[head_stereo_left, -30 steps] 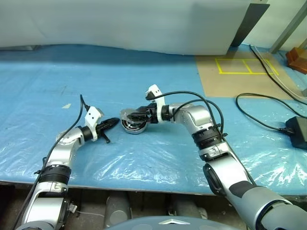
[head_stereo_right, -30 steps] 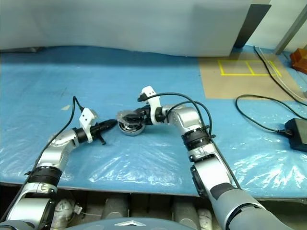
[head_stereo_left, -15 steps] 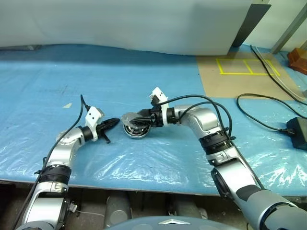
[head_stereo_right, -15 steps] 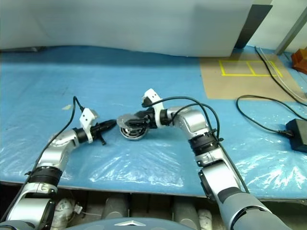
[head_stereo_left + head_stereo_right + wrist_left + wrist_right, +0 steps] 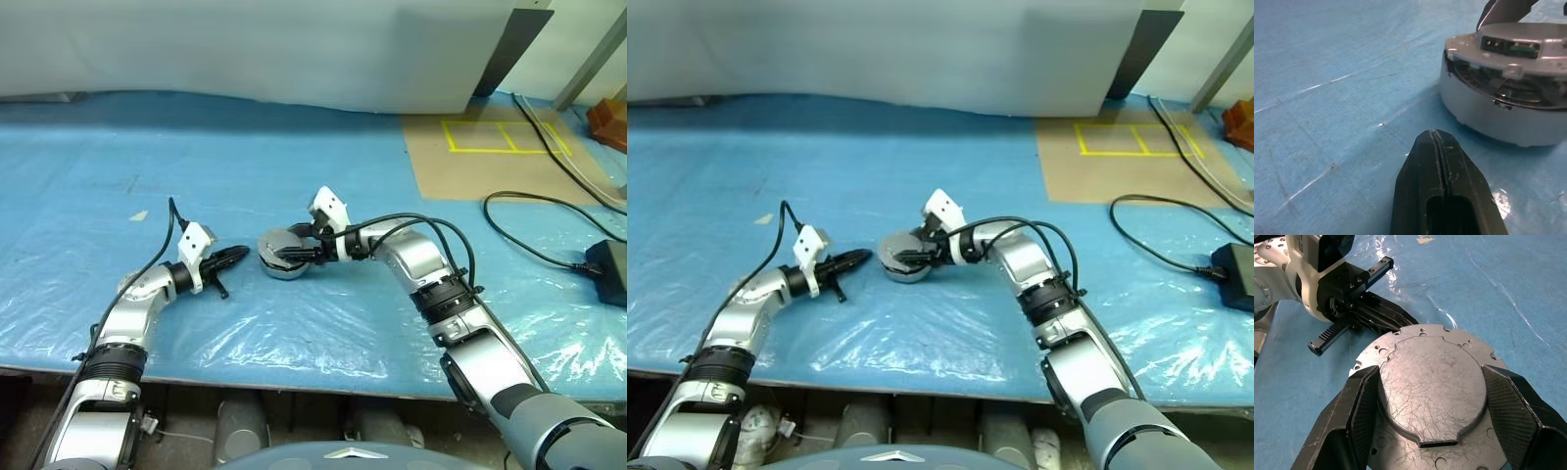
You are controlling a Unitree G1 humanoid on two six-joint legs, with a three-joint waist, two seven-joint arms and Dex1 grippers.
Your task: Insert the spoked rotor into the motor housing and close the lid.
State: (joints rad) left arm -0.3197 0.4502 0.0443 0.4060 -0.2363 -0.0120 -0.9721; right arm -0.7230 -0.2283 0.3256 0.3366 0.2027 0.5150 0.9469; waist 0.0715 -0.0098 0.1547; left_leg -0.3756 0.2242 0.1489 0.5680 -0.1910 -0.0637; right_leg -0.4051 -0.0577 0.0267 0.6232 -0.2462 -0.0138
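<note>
Lid (image 5: pixel 1432 382) rests on housing (image 5: pixel 1503 110) mid-surface, right fingers (image 5: pixel 1364 406) spread wide, straddling it at three and nine o'clock. Left gripper (image 5: pixel 235 258) is pinched closed beside it. Closing underway; next, probably press it flush.

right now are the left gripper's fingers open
No, in the left wrist view the left gripper has its two black fingers pressed together, with nothing between them.

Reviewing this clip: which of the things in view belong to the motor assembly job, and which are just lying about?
Job:
motor housing
lid, lying on the housing
right hand, gripping the lid
left hand, shut, beside the housing

Lying about:
black cable
power adapter
brown board with yellow tape
paper scrap
</note>
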